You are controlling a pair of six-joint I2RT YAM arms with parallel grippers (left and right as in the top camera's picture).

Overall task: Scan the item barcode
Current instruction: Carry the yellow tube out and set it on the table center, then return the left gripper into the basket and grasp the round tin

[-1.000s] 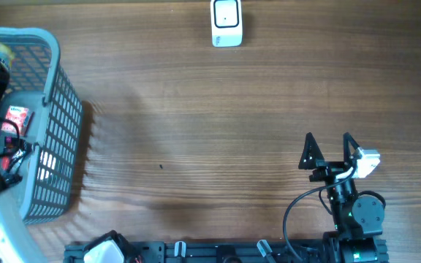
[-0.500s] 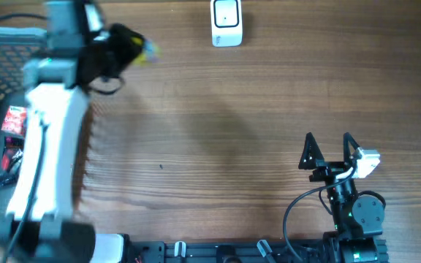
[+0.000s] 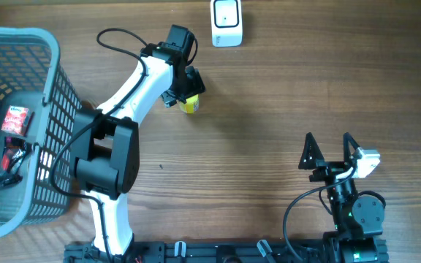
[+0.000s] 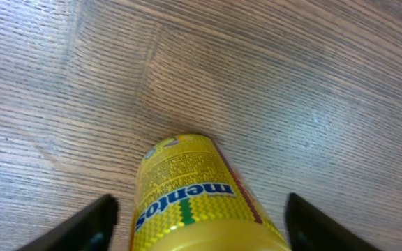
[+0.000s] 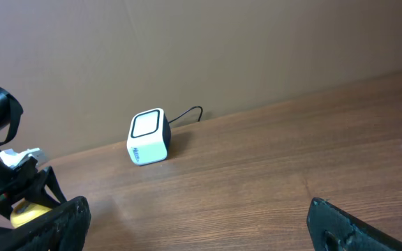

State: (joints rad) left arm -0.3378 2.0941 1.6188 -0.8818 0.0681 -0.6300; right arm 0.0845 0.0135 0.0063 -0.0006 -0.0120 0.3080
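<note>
The item is a yellow Mentos container (image 3: 189, 105), standing upright on the wooden table just below and left of the white barcode scanner (image 3: 226, 23). My left gripper (image 3: 186, 93) is over it with its jaws open. In the left wrist view the container (image 4: 199, 199) stands between the two fingers with a gap on each side. My right gripper (image 3: 329, 150) rests open and empty near the front right. From the right wrist view the scanner (image 5: 149, 136) stands at the back, and the yellow container (image 5: 28, 213) shows at the far left.
A grey mesh basket (image 3: 58, 109) stands at the left edge with a red packet (image 3: 14, 118) and other items inside. The scanner's cable runs off behind it. The left arm's white links stretch from the front edge to the container.
The left arm came out of the basket with the yellow container and carried it right to the table near the scanner. Its jaws then opened wider, so they no longer touch the container. The right arm stayed still.
</note>
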